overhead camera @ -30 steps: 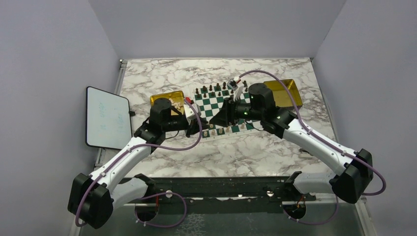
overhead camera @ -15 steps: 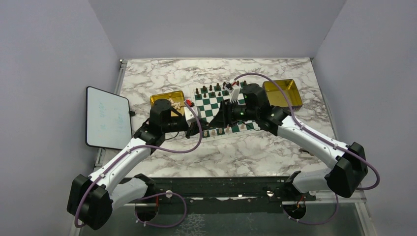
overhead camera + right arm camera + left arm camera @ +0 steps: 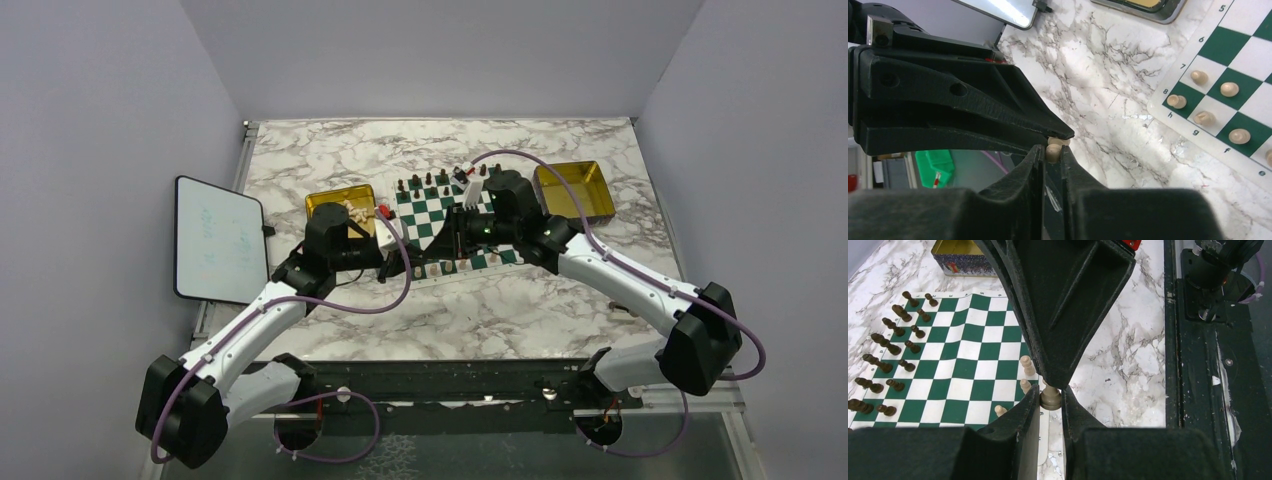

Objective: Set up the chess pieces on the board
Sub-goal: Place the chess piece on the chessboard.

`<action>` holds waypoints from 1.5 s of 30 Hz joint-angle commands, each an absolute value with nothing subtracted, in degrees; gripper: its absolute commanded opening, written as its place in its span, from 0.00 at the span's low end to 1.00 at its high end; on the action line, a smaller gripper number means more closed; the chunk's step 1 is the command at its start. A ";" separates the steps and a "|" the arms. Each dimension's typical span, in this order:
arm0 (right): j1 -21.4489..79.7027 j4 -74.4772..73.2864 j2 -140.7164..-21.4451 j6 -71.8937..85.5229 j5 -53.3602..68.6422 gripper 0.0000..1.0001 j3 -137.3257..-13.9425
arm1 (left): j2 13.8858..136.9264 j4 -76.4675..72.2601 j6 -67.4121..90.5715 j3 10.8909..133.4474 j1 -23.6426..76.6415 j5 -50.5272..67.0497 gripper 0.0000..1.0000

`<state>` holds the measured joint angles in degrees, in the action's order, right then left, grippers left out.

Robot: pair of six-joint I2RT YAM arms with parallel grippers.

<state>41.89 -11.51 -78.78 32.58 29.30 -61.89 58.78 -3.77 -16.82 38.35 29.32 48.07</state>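
My right pincer (image 3: 1052, 149) has come down and just clamped the cream chess piece (image 3: 1050, 400) that my left pincer (image 3: 1050, 391) grips above the board (image 3: 964, 369), at its near edge. I judge it a handover.

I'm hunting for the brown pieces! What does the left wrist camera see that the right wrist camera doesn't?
Only the left wrist view: the dark brown pieces, in two rows along one side of the board. Only the right wrist view: the white tablet and the numbers and letters on the board's border. Both: the board, cream pieces standing on it, and the held cream piece pinched by the left claw and the right claw.
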 commanded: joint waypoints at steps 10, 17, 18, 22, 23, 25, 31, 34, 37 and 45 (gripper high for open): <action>41.81 -14.15 -77.70 27.87 20.21 0.03 -62.96 | 57.76 -4.57 -15.08 37.86 29.62 47.33 0.58; 41.18 -22.30 -76.55 22.06 7.64 0.03 -65.82 | 57.38 -3.36 -12.39 38.07 29.68 44.48 0.69; 40.97 -23.42 -76.55 21.27 5.65 0.03 -66.11 | 57.35 -3.06 -12.08 38.30 29.70 43.81 0.71; 38.78 -26.73 -77.43 18.88 0.53 0.03 -66.47 | 57.37 -2.44 -9.64 39.12 29.71 39.72 0.99; 38.14 -27.32 -77.77 18.51 -1.14 0.03 -66.33 | 57.43 -2.29 -8.48 39.34 29.71 38.22 0.99; 36.75 -27.88 -78.56 17.93 -4.01 0.03 -65.79 | 57.65 -1.62 -4.06 40.21 29.70 33.01 0.99; 32.57 -29.87 -83.97 16.35 -10.34 0.03 -66.55 | 63.96 14.49 4.13 50.27 29.62 17.59 0.99; 30.59 -30.33 -87.24 16.05 -10.98 0.03 -67.24 | 67.28 19.55 3.23 52.91 29.62 16.50 0.99; 28.26 -31.16 -89.77 16.25 -11.99 0.03 -67.78 | 67.74 20.06 4.37 52.18 29.66 16.17 0.99; 22.92 -31.07 -93.48 16.58 -10.30 0.03 -66.52 | 64.69 19.47 4.06 49.00 29.62 7.32 0.99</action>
<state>24.38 -30.13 -92.27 16.84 -9.37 -65.63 67.44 18.55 3.77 50.59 29.45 14.79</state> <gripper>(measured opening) 0.139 0.990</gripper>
